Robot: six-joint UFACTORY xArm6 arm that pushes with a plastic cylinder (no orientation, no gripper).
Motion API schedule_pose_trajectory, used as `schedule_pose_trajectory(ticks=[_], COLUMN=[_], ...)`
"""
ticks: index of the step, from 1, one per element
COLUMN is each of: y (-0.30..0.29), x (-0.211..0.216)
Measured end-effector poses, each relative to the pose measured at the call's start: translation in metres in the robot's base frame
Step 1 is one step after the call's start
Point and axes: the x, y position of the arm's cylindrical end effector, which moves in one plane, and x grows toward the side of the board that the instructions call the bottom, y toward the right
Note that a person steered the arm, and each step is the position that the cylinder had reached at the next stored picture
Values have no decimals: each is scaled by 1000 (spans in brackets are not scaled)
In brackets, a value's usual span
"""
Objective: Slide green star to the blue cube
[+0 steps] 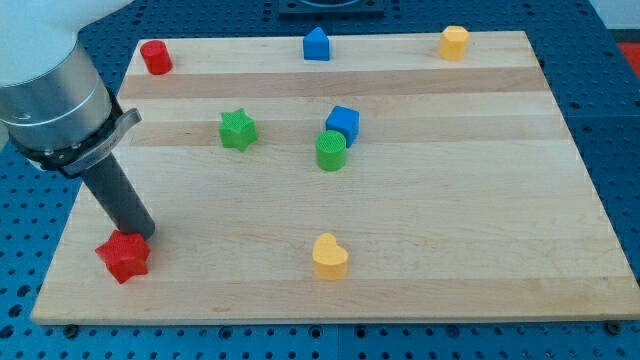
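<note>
so the green star (238, 130) sits on the wooden board (470, 230) a bit to the view's left of the blue cube (342, 123), with a clear strip of bare wood between them, not touching. right at the blue cube's lower-left corner there's a green cylinder (331, 151), and those two look like they're touching, though it's hard to be sure from this angle.

my tip (139, 234) is way off from the blue cube, down toward the view's bottom left, right against the top edge of a red star (123, 256). the rod leans up and left into the big grey arm housing. no fingers on this thing at all, just the bare rod, so it isn't holding anything.

everything else relative to the blue cube: a blue house-shaped block (317, 45) is above it near the board's top edge, a yellow block (454, 42) is up and to the right, a red block (156, 57) is far up-left in the corner, and a yellow heart (329, 256) is well below it.
</note>
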Motion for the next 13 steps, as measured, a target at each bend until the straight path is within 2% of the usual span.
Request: schedule_pose_trajectory(ticks=[2,3,4,5,6,8,10,13], y=[14,42,42,42,47,54,83,83], x=[-24,-46,-47,-66,-102,-111,-147,-190])
